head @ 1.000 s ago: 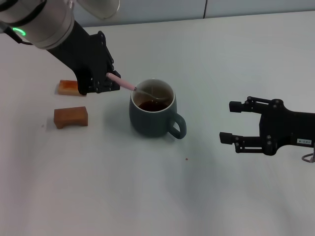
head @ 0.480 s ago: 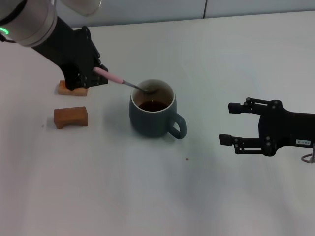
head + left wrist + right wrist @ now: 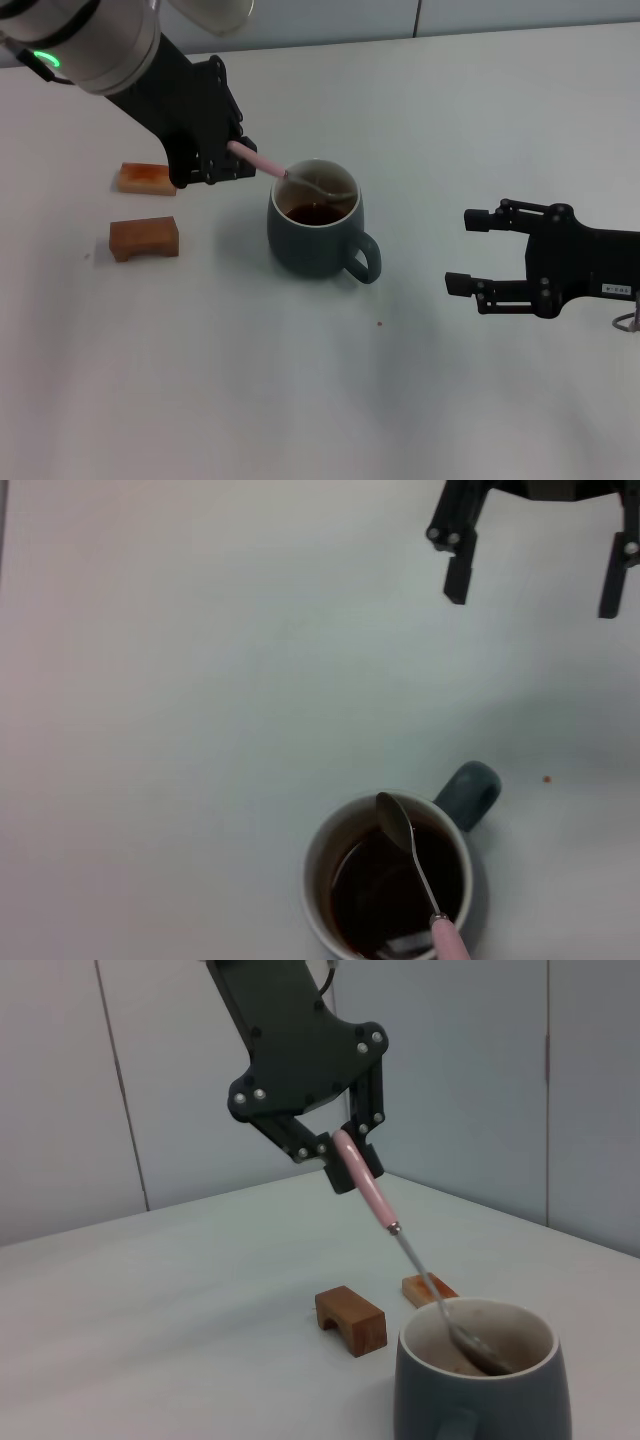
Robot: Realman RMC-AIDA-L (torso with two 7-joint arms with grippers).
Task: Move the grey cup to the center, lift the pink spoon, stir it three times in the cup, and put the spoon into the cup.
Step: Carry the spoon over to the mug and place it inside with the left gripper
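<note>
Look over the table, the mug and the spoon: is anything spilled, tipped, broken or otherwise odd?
Nothing stands out. The grey cup stands upright with its dark liquid inside; the left gripper holds the pink spoon slanted, bowl inside the rim. Two wooden blocks sit apart from it. Only a tiny speck marks the table. The right gripper waits open.

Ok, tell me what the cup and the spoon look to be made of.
The grey cup: probably glazed ceramic, given its smooth blue-grey outside and whitish inside. The pink spoon, held in the left gripper: shiny grey stem and bowl, likely metal; matte pale pink handle, maybe plastic.
</note>
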